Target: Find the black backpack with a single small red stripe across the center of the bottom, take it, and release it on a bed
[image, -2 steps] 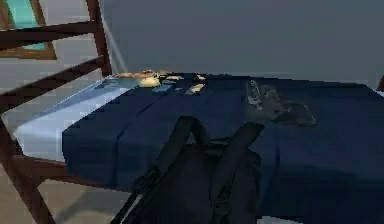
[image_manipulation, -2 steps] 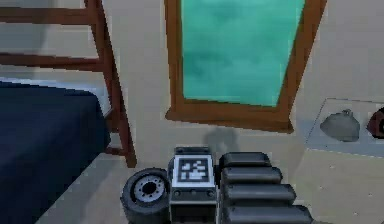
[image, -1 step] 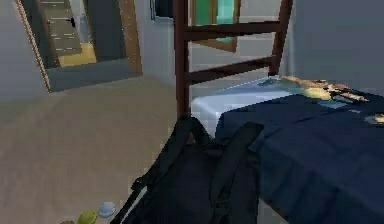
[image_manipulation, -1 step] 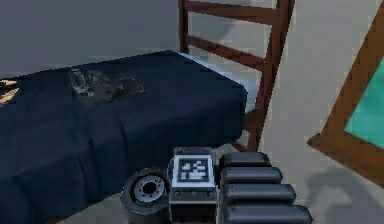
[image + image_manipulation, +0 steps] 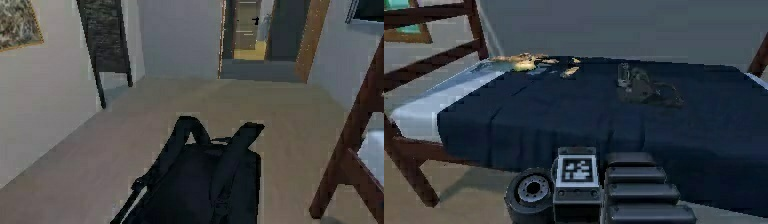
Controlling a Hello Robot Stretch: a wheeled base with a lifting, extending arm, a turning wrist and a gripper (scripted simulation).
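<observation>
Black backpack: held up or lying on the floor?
Held up: the black fabric backpack is off the beige floor, straps upward.

I count one bed (image 5: pixel 534 130): a reddish-brown wooden frame carrying a mattress under a dark blue cover. On the bed's cover lie one tan-gold lumpy thing (image 5: pixel 522 63) and one dark grey crumpled thing (image 5: pixel 646 88). There are also some small tan bits (image 5: pixel 569 72) just beside the tan-gold one, too small for a sure count. Held up off the beige floor beside the bed there is one black fabric backpack (image 5: pixel 195 175), with two padded shoulder straps (image 5: pixel 243 140). Well away from the bed, at the pale wall, I count one dark slatted panel (image 5: pixel 105 40) and one framed picture in tan tones (image 5: pixel 15 25). Farther off from the bed there is one open doorway (image 5: pixel 250 35). At the bed's near side, my arm carries one white square with black marks (image 5: pixel 577 168).
</observation>
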